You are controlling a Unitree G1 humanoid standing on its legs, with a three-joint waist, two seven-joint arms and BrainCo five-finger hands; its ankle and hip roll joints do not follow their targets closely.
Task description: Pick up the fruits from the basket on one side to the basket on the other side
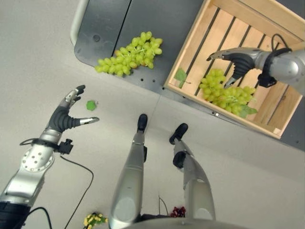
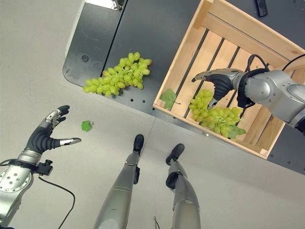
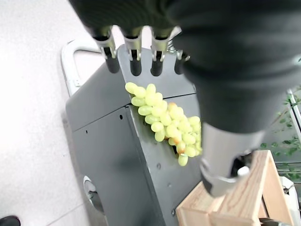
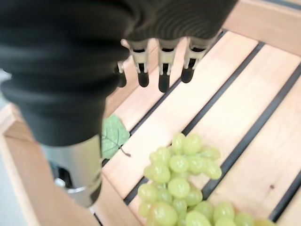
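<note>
Two bunches of green grapes to count. One bunch (image 1: 129,55) lying on the dark grey platform (image 1: 157,24), out in the open, near the platform's front edge. The other bunch (image 1: 224,93) lying inside the wooden crate (image 1: 271,16), on the pale slats, close to the crate's front wall. One crate, with one green leaf (image 1: 181,75) on its slats just beside the front corner, and one more leaf (image 1: 248,111) sticking out from the bunch in the crate. One small green bit (image 1: 90,105) alone on the light floor (image 1: 248,181), near the left hand. Two hands. Right hand (image 1: 240,61) up over the crate, just above the bunch inside, fingers (image 4: 161,66) hanging down straight and loose, thumb spread out to the side, holding nothing, not touching the grapes. Left hand (image 1: 66,114) out over the floor, well apart from the platform and from the bunch on it, fingers (image 3: 135,54) stretched out and spread wide, thumb pointing off to the side, holding nothing, touching nothing. From the left wrist, grapes on the platform seen past the straight fingertips, with a corner of the crate beside them. From the right wrist, grapes and leaf seen below the hand on the slats.
</note>
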